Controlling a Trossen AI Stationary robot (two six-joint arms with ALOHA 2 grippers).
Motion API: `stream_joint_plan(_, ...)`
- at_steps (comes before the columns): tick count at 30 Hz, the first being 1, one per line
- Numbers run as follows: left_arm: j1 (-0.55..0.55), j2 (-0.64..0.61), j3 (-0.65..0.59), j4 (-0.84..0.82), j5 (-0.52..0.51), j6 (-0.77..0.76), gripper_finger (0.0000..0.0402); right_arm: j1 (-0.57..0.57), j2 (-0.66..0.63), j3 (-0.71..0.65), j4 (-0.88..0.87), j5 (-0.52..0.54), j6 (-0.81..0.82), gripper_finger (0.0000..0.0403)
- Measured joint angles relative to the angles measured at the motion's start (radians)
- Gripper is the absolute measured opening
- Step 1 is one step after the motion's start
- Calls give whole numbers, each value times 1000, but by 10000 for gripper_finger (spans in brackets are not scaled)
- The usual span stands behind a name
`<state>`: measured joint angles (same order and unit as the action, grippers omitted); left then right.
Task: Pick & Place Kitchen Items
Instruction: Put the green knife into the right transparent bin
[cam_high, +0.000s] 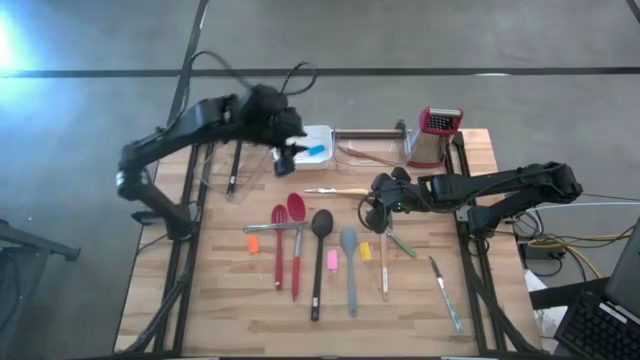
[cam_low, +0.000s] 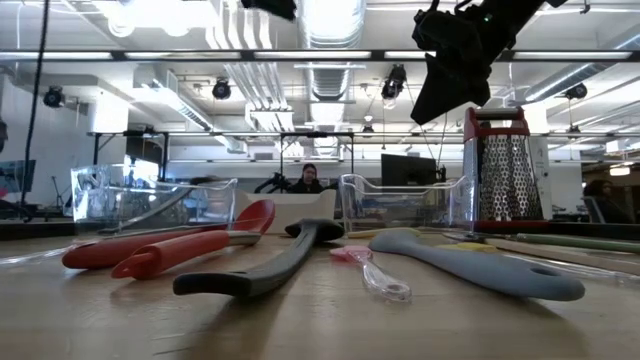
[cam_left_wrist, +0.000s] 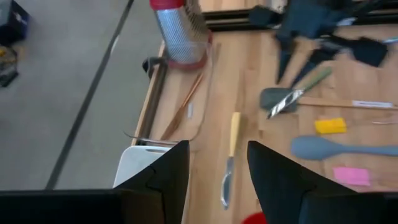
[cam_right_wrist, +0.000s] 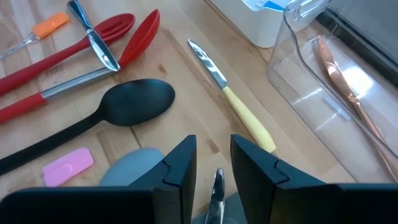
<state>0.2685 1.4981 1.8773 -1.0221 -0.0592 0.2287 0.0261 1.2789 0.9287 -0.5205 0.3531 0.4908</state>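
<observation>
Left gripper (cam_high: 288, 152): I hang it above the white tray (cam_high: 318, 135) at the far side of the table. My fingers (cam_left_wrist: 163, 174) stand apart with bare wood and the yellow-handled knife showing between them; nothing is held.

Tray: a blue block (cam_high: 318, 151) lies inside it, so I judge one item is already placed.

Row of items, left to right: an orange block (cam_high: 253, 243), two red spoons (cam_high: 279, 245) side by side, a black spoon (cam_high: 319, 255), a pink block (cam_high: 332, 260), a grey spoon (cam_high: 350, 265), a yellow block (cam_high: 365, 251). All lie flat on the wood near the front half of the table.

Yellow-handled knife (cam_right_wrist: 233, 99): it lies alone between the row and the tray, blade pointing left across the table.

Right gripper (cam_high: 378, 212): I hold it over the right end of the row, just past the yellow block. My fingers (cam_right_wrist: 177, 165) stand narrowly apart, and a thin metal blade (cam_right_wrist: 216, 186) shows in the gap. It may be pinched, but I cannot tell.

Far right: another knife (cam_high: 446, 290) lies near the table's edge, well apart from the rest.

Step in hand: I judge this as a pick-up by the right arm.

Next move: confirm the grip, lift straight up clear of the row, then carry it toward the tray without brushing the yellow-handled knife.
</observation>
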Motion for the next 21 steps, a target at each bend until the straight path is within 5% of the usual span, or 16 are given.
stream_joint_plan(12, -326, -285, -422, 84, -335, -267, 167, 53, -3, 0, -295, -74, 146, 96)
stream_joint_plan(21, -421, -445, -879, 495, -350, -312, 167, 173, -3, 0, -418, -114, 312, 98)
